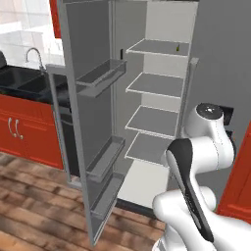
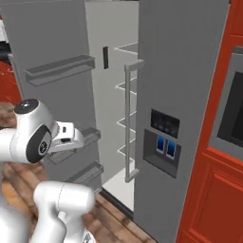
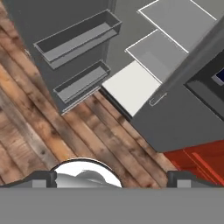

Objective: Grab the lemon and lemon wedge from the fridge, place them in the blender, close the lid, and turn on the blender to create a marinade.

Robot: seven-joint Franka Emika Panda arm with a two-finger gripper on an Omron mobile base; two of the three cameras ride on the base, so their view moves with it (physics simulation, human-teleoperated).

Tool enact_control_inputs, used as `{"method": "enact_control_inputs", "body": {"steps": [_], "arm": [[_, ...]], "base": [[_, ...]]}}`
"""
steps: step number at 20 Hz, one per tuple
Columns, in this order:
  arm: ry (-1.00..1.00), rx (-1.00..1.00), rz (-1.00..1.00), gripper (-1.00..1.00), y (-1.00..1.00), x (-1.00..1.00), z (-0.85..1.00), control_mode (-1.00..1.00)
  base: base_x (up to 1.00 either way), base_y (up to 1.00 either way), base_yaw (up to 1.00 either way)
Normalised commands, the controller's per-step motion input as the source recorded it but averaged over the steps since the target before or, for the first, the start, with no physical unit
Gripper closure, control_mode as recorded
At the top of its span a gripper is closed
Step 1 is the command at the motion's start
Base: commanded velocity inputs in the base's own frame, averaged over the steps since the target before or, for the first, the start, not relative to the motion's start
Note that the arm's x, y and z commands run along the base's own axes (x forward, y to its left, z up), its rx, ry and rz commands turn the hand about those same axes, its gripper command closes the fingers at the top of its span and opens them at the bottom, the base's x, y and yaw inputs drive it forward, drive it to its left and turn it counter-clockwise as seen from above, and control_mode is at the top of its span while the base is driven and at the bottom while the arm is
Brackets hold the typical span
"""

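Note:
The fridge [image 1: 157, 86] stands with its left door [image 1: 90, 98] swung wide open, showing several flat pale shelves. On the top shelf, at the back right, sits a small dark yellowish thing [image 1: 177, 48], the lemon wedge. The lemon, the blender and the lid are out of view. My arm is folded in front of the shut right door [image 2: 185, 71]. In the hand view my gripper [image 3: 113, 178] is open, fingertips [image 3: 43, 178] far apart and empty, looking down at the fridge floor [image 3: 131, 85] and the lower door bins [image 3: 81, 83].
The open door and its bins [image 1: 103, 73] jut out on the left. A long bar handle [image 2: 128, 118] and a dispenser panel [image 2: 163, 142] are on the shut door. Red cabinets [image 1: 24, 130], a black counter with sink and faucet [image 1: 34, 54], an oven [image 2: 232, 104], wooden floor [image 3: 52, 131].

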Motion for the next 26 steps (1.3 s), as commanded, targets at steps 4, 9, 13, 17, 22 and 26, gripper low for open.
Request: {"method": "enact_control_inputs", "body": {"steps": [4,9,13,17,22,26], "arm": [[0.00,0.00,0.00,-1.00,0.00,0.00,0.00,1.00],[0.00,0.00,0.00,-1.00,0.00,0.00,0.00,1.00],[0.00,0.00,0.00,-1.00,0.00,0.00,0.00,1.00],[0.00,0.00,0.00,-1.00,0.00,0.00,0.00,1.00],[0.00,0.00,0.00,-1.00,0.00,0.00,0.00,1.00],[0.00,0.00,0.00,-1.00,0.00,0.00,0.00,1.00]], "base": [[0.62,0.23,-0.22],[0.54,0.23,-0.25],[0.43,0.31,-0.32],[0.40,0.47,-0.41],[0.34,0.03,-0.33],[0.36,0.01,-0.29]]}}
